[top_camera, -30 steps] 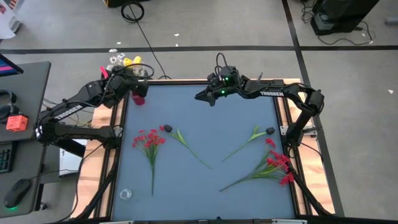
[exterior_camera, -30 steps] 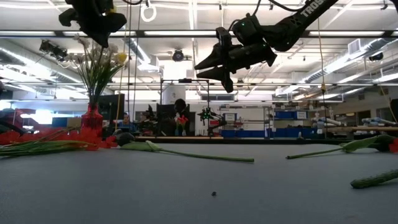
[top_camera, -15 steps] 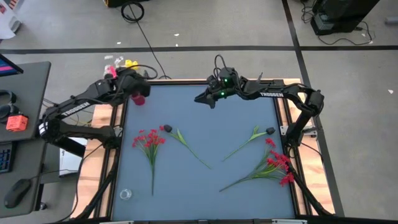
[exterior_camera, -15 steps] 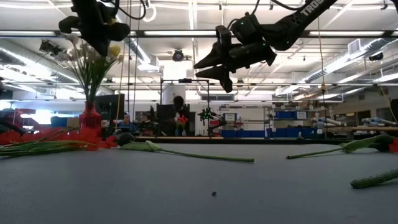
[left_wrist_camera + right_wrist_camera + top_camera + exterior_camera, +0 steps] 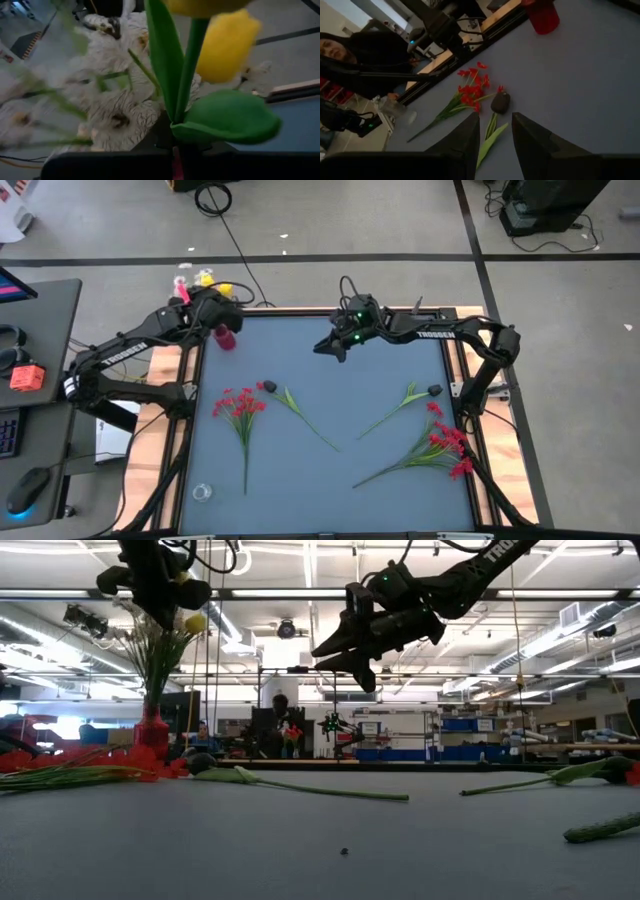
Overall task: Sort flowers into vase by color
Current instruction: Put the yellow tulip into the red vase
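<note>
While the red vase (image 5: 224, 337) stands at the far left corner of the table (image 5: 330, 430), we see white blossoms (image 5: 125, 632) and a yellow tulip (image 5: 194, 623) bunched above it. Our left end effector (image 5: 205, 302) hangs over that bunch, closed on the yellow tulip's stem, so we judge the placing step is in hand; letting go and lifting clear would come next. Our right end effector (image 5: 334, 346) hovers open, holding nothing, above the far middle of the table. Below it lies a dark-budded stem (image 5: 292, 406), beside a red spray (image 5: 240, 415); another dark bud (image 5: 410, 398) and more red sprays (image 5: 432, 448) lie near the right edge. Whether the tulip's stem reaches into the vase, we cannot tell.
</note>
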{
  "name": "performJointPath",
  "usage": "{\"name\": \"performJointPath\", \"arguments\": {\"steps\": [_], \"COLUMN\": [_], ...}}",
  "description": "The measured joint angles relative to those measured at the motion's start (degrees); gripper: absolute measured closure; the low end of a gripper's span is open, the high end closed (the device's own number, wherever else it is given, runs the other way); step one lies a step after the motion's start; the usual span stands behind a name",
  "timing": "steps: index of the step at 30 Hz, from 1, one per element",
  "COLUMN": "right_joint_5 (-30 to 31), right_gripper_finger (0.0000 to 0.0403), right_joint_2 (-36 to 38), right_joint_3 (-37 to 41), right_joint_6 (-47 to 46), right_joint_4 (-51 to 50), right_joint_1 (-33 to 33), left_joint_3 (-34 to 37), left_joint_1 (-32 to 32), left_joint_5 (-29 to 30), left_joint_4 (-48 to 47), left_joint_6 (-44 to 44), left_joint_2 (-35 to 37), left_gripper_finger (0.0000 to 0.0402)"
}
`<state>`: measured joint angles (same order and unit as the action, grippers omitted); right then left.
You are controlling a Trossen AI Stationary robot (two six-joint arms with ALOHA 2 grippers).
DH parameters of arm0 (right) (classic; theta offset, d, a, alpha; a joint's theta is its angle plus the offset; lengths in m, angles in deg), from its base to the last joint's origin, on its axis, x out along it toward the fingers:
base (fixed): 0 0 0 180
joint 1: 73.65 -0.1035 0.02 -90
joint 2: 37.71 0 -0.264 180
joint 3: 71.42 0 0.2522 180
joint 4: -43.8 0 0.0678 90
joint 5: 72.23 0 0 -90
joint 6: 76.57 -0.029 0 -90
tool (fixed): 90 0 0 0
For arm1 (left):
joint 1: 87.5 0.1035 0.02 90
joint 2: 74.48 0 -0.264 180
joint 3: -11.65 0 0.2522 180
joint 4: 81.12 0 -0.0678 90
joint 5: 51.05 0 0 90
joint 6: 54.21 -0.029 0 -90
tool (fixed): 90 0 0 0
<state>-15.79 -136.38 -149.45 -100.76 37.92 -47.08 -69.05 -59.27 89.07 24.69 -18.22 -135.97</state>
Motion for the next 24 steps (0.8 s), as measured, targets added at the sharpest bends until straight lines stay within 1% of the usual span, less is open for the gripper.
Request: {"name": "performJointPath", "arguments": {"steps": [4,9,12,19,24], "right_joint_5": [-0.10,-0.10,-0.11,-0.55,-0.57], "right_gripper_finger": [0.0280,0.0280,0.0280,0.0280,0.0280], "right_joint_2": [-0.02,-0.02,0.00,-0.02,-0.02], "right_joint_3": [0.00,0.00,0.00,0.00,0.00], "right_joint_6": [0.00,0.17,0.17,0.62,0.83], "right_joint_4": [-0.15,-0.58,-1.27,-2.49,-2.54], "right_joint_1": [0.09,0.10,0.11,0.11,0.11], "left_joint_3": [0.19,5.01,6.67,6.97,6.97], "left_joint_1": [1.66,1.64,0.26,-0.42,-0.47], "left_joint_5": [0.45,-0.54,-0.67,-2.44,-2.58], "left_joint_4": [0.44,1.77,3.43,5.33,6.16], "left_joint_6": [0.16,4.94,6.51,6.55,6.36], "left_joint_2": [-0.02,0.54,0.59,0.54,0.54], "left_gripper_finger": [0.0390,0.0390,0.0390,0.0390,0.0390]}}
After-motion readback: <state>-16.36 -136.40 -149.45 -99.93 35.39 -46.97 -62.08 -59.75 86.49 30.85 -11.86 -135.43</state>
